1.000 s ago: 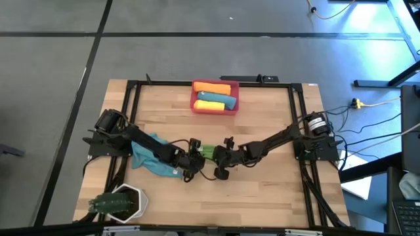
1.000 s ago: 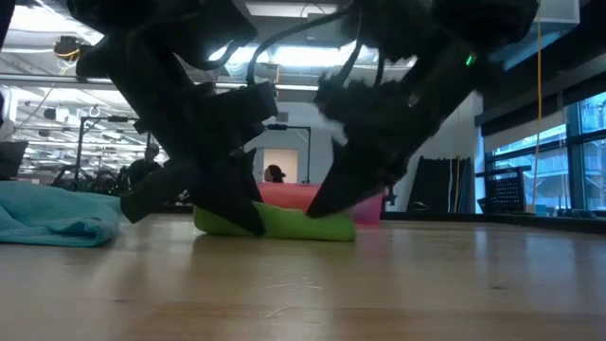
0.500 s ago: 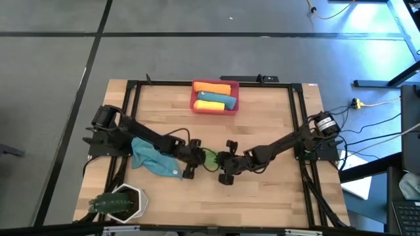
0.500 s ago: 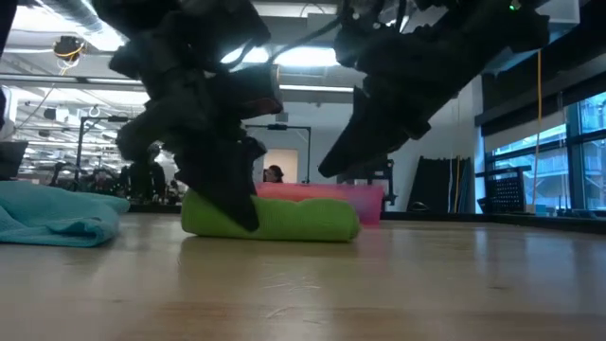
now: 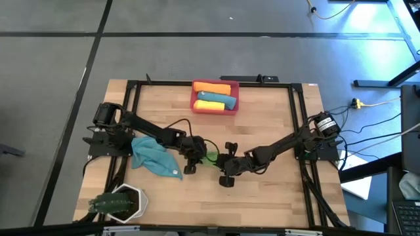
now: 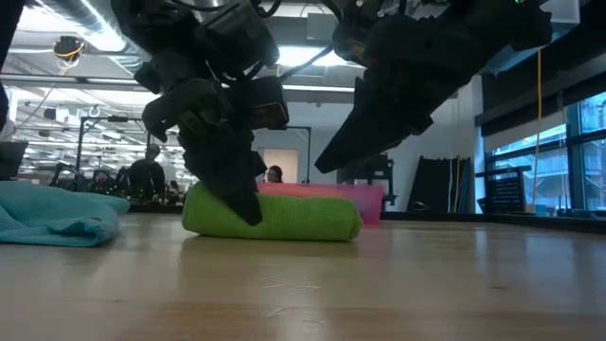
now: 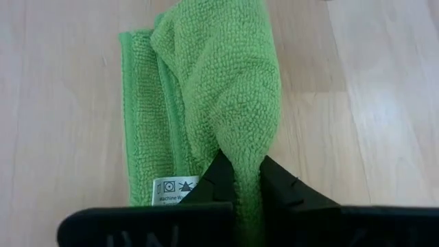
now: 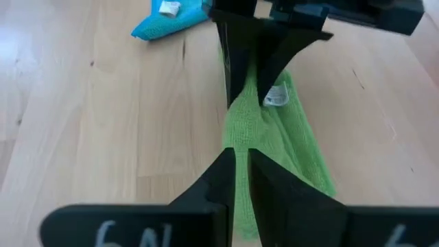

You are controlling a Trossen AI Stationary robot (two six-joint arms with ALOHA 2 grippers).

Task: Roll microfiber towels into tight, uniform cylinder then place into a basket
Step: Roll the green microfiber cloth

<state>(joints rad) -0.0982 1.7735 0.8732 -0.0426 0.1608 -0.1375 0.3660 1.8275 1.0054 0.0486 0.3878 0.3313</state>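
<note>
The rolled green microfiber towel (image 6: pixel 272 215) lies on the bare wooden table (image 5: pixel 262 196) near its middle, its long axis running between the two grippers. The left gripper (image 7: pixel 241 180) is closed tight, pinching a fold at one end; the right gripper (image 8: pixel 240 167) is nearly closed but empty, raised above the towel, so the left arm is nearer. The crumpled teal-blue microfiber cloth (image 5: pixel 154 157) lies beside the left arm, clear of the roll. Far across the table sits the small red-pink plastic basket (image 5: pixel 195 109), already holding an orange roll (image 5: pixel 213 87), a teal-blue roll (image 5: pixel 216 97) and a yellow roll (image 5: pixel 209 105). The path to it looks open. A white hexagonal plant pot (image 5: pixel 121 202) stands at the near left corner.
</note>
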